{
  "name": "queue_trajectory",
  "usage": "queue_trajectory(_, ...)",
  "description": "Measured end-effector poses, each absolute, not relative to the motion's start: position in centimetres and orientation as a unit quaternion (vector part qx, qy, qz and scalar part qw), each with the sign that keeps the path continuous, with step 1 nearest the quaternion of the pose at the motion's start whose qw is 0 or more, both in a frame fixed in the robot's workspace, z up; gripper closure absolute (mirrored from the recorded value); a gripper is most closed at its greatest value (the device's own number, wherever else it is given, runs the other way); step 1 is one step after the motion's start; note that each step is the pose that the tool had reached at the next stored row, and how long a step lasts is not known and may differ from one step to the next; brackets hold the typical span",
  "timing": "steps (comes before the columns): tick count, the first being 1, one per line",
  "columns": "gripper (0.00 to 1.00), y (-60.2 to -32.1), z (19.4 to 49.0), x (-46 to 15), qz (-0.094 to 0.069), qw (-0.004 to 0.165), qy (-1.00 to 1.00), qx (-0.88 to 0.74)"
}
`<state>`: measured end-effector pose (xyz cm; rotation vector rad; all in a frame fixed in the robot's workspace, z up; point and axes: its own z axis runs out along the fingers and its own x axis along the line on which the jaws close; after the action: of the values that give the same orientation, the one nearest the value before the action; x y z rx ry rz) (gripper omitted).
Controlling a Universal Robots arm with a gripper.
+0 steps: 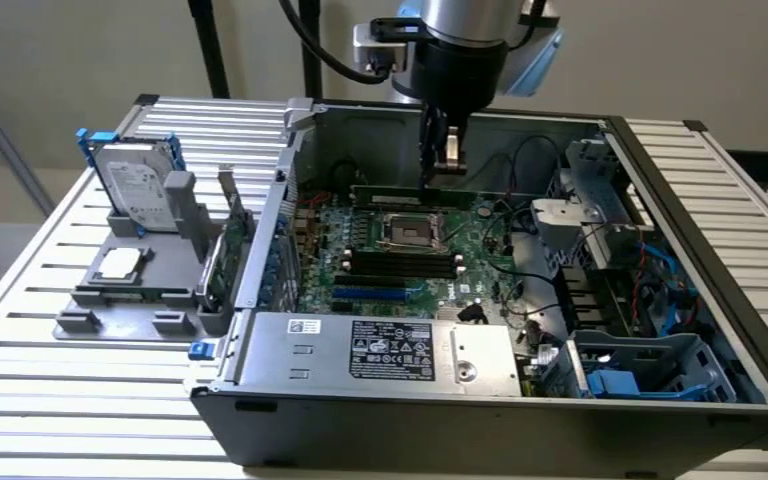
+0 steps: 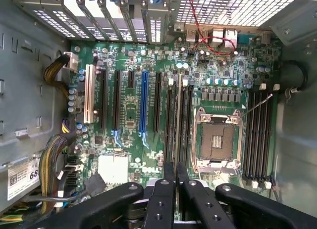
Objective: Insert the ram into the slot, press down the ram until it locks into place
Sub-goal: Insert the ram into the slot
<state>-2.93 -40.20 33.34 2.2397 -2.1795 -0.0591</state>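
The slatted metal table (image 1: 77, 400) is the biggest thing here, all pale ribs with gaps between them. The grey steel case (image 1: 357, 430) lies on it with its side open, so there's a wide rectangular opening with hard sheet-metal edges all round. The green motherboard (image 2: 129, 120) lies flat on the case floor, bumpy with small capacitors and solder points. On the exterior view's near side there's a brushed silver box (image 1: 384, 350) with a black label.

The CPU socket (image 2: 218, 140) is a square with a shiny metal frame. A bank of long black sockets runs along each side of it. There's also a glossy bright blue slot (image 2: 143, 105) further off among the expansion connectors. A yellow-and-black cable bundle (image 2: 52, 160) hugs the case wall, well away from the work.

The ram (image 1: 411, 197) is a thin, flat green stick held on edge in the air above the slot (image 2: 181, 83), in the bank just beside the socket frame. It's a tight spot, with neighbouring sockets on both sides, but it's clear above. It's not seated yet.

The gripper (image 2: 176, 182) has matte black fingers (image 2: 163, 199) with screw heads. It comes straight down and is pinched almost closed on the stick's top edge, toward one end.
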Motion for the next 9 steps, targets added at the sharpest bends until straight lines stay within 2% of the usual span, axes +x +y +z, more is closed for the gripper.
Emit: queue_trajectory(9,0.87,-40.2,31.7,-2.9,-0.019,0.008,-0.697,0.717)
